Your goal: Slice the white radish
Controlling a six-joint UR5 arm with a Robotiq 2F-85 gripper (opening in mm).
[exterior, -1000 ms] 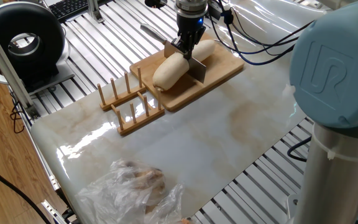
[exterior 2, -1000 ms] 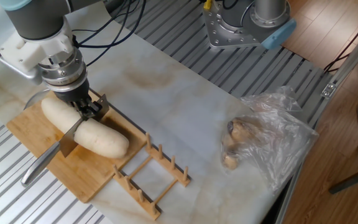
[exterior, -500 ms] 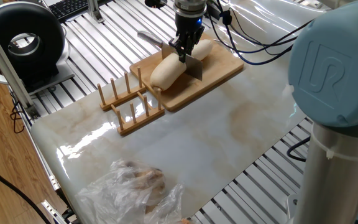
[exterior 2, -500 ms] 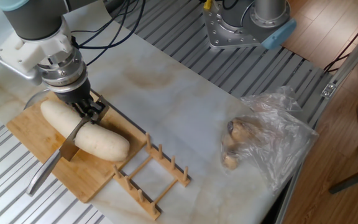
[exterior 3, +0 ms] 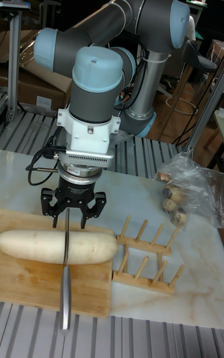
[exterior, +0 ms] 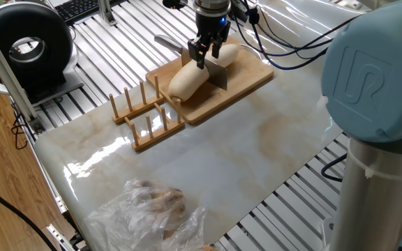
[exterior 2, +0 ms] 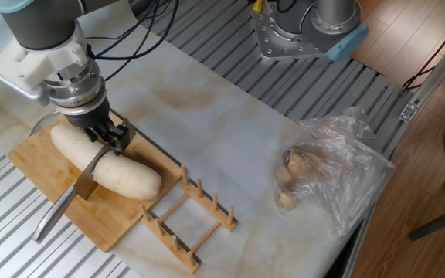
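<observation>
Lying smooth and cream-white on the wooden board (exterior 3: 37, 280) — the white radish (exterior 3: 56, 247), a knife (exterior 3: 65, 271) sunk into it; the tool (exterior 3: 68, 208) hangs spread open above, marbled surface (exterior: 208, 167) glossy.

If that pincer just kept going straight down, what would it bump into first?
Most likely the white radish, right beneath the open pincer; the knife standing blade-down in it is between the fingers.

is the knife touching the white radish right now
Touching. The tall fixed view shows the knife standing edge-down across the white radish, its blade sunk into the root's top.
</observation>
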